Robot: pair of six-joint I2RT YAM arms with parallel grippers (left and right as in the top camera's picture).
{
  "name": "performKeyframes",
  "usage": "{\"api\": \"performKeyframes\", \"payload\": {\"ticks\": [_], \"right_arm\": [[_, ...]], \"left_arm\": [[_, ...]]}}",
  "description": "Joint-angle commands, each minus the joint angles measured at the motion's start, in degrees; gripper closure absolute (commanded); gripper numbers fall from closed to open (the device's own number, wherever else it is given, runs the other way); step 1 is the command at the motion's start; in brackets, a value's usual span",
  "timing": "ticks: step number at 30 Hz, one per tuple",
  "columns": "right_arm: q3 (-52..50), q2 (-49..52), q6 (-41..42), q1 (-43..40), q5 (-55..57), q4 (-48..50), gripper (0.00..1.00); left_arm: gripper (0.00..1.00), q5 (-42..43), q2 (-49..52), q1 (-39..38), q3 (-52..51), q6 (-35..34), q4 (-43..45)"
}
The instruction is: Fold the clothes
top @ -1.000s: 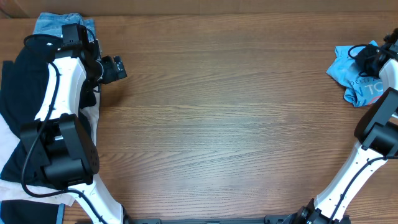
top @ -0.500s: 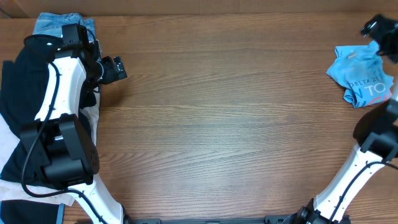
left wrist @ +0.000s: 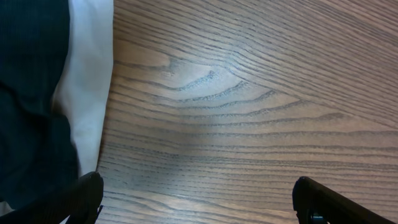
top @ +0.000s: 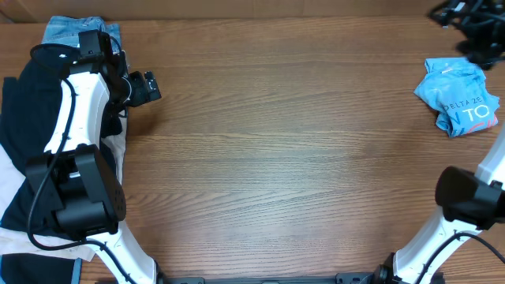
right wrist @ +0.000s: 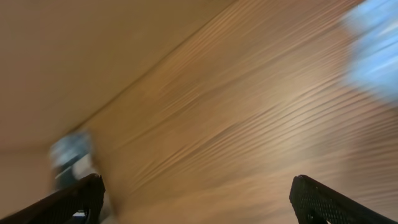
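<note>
The clothes, a light sky-blue T-shirt (top: 460, 98) with white print, lie crumpled in a heap at the right edge of the table. In the blurred right wrist view the T-shirt (right wrist: 376, 50) is a pale blue smear at the upper right. My right gripper (top: 454, 14) is beyond the heap at the table's back right corner, apart from the cloth. Its jaws (right wrist: 199, 199) stand open with only wood between them. My left gripper (top: 148, 85) hovers at the far left, open over bare wood (left wrist: 199, 202).
A black T-shirt (top: 24, 126) lies under the left arm, with blue jeans (top: 67, 30) behind it and a white cloth (top: 117, 150) at its edge. In the left wrist view the black fabric (left wrist: 31, 93) and the white cloth (left wrist: 87, 81) sit left of the fingers.
My right gripper has opened, let go of the blue T-shirt and swung back toward the table's far right corner. The shirt stays crumpled where it was. The left arm has not moved.
</note>
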Motion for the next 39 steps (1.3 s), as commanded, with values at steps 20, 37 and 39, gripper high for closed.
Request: {"api": "performKeyframes", "payload": {"ticks": [20, 37, 39], "right_arm": [[0.9, -6.5, -28.7, 7.2, -3.2, 3.1, 0.0], [-49.0, -46.6, -30.0, 7.9, 7.5, 37.4, 0.0], [-61.1, -53.3, -29.9, 7.9, 7.5, 45.2, 0.0]], "left_arm": [[0.0, -0.2, -1.1, -0.4, -0.2, -0.3, 0.1], [0.0, -0.2, -1.1, -0.4, -0.2, -0.3, 0.1], [0.0, -0.2, -1.1, -0.4, -0.2, -0.3, 0.1]]}}
